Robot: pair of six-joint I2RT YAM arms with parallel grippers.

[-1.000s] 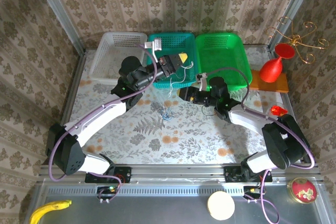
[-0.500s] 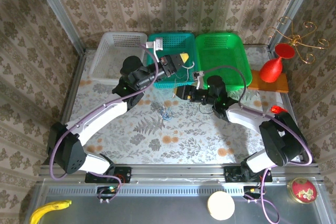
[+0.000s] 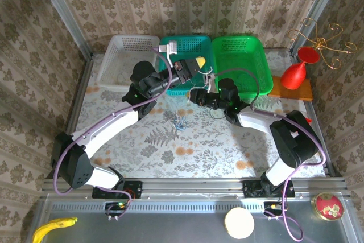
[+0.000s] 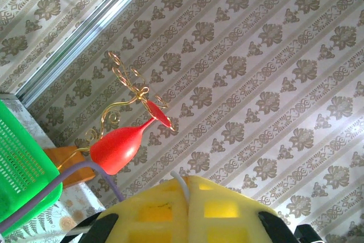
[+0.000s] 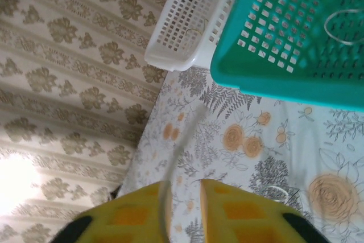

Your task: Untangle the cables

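A small bunch of thin cables point(image 3: 180, 122) lies on the flowered table in the top view. My left gripper point(image 3: 199, 62) hangs over the teal basket point(image 3: 170, 46). In the left wrist view its yellow fingers point(image 4: 142, 214) are shut on a white cable point(image 4: 182, 183) that sticks up between them. My right gripper point(image 3: 194, 96) sits just below and to the right of it, by the basket's front edge. In the right wrist view its jaws stand slightly apart, and a blurred whitish cable point(image 5: 183, 135) runs along the inner edge of its left finger point(image 5: 131, 214).
Along the back stand a white basket point(image 3: 114, 64), the teal one and a green basket point(image 3: 259, 55). A red glass point(image 3: 296, 72) stands on a wooden block point(image 3: 304, 92) at the right. A loop of cable point(image 5: 341, 24) lies in the teal basket.
My right gripper has moved left and a little farther back, closer to the left gripper and the teal basket. The left gripper has stayed almost still with its cable.
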